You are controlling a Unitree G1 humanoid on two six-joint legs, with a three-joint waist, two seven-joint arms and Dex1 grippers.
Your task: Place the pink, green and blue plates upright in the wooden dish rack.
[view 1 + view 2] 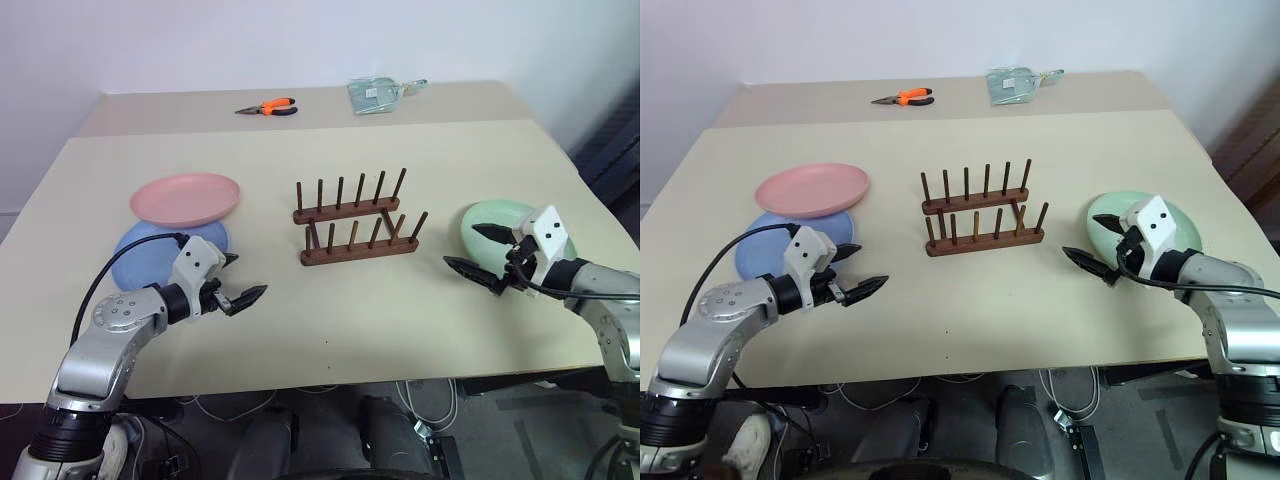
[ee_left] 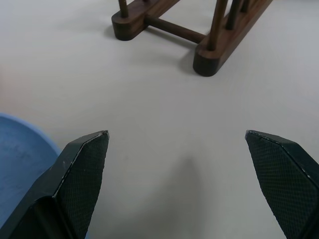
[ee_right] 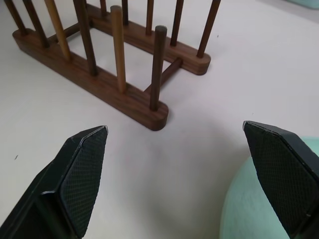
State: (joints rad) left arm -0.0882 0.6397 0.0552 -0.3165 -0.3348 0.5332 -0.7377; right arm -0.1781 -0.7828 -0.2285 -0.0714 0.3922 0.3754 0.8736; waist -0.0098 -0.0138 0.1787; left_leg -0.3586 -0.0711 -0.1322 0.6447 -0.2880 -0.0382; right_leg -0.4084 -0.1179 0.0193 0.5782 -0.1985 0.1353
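The wooden dish rack (image 1: 356, 218) stands empty mid-table, the pink plate (image 1: 185, 198) on the blue plate (image 1: 150, 255) toward the left edge, the green plate (image 1: 500, 222) toward the right edge, so the left gripper (image 1: 238, 283) and right gripper (image 1: 478, 252) wait wide open, holding nothing.

Matt plates and oiled-looking wood on a smooth, pale surface (image 1: 330, 330).

The wooden dish rack (image 1: 357, 222) is dark, smooth-grained wood with a soft sheen. At nine o'clock from it, the pink plate (image 1: 186, 198) and blue plate (image 1: 140, 262) look like matt plastic, as does the green plate (image 1: 492, 222) at three o'clock. Claw pads (image 3: 82, 174) show a fine rubbery cross-hatch.
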